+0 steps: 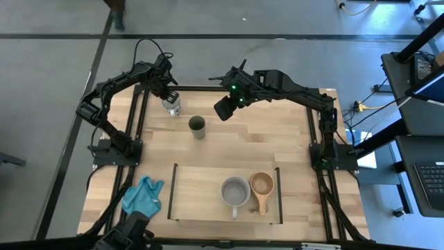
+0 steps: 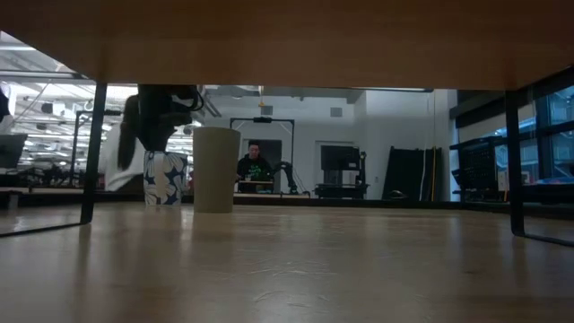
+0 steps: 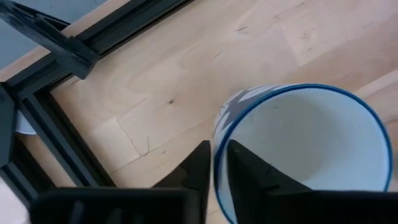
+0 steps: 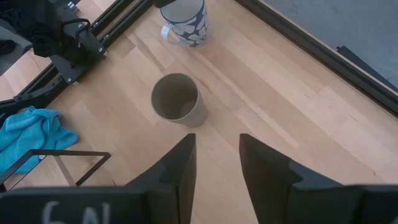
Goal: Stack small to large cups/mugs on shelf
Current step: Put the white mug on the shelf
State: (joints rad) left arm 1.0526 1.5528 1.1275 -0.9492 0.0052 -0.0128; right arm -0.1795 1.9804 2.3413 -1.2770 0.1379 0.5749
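The white mug with a blue flower pattern (image 1: 171,106) (image 2: 164,178) (image 4: 185,22) stands on its base near the table's far left corner. My left gripper (image 1: 169,96) (image 3: 216,173) is above it, shut on its rim. The dark olive-green cup (image 1: 197,127) (image 2: 216,169) (image 4: 177,99) stands upright to the mug's right. My right gripper (image 1: 225,107) (image 4: 217,163) hovers open, right of the olive cup. On the shelf (image 1: 201,182) at the near side stand the grey mug (image 1: 234,191) and the tan wooden long-handled cup (image 1: 261,185). My left gripper holds the white mug by its blue-edged rim (image 3: 217,146), on the side toward the far left corner. One finger (image 3: 245,169) is inside the mug and one (image 3: 198,169) outside, coming from above and pointing down. The mug is upright; its base appears to rest on the table.
A teal cloth (image 1: 142,196) (image 4: 31,134) lies at the near left, beside the shelf's left rail (image 1: 172,191). The table's black frame (image 3: 68,50) runs close behind the white mug. Bare wood lies between the olive cup and the shelf.
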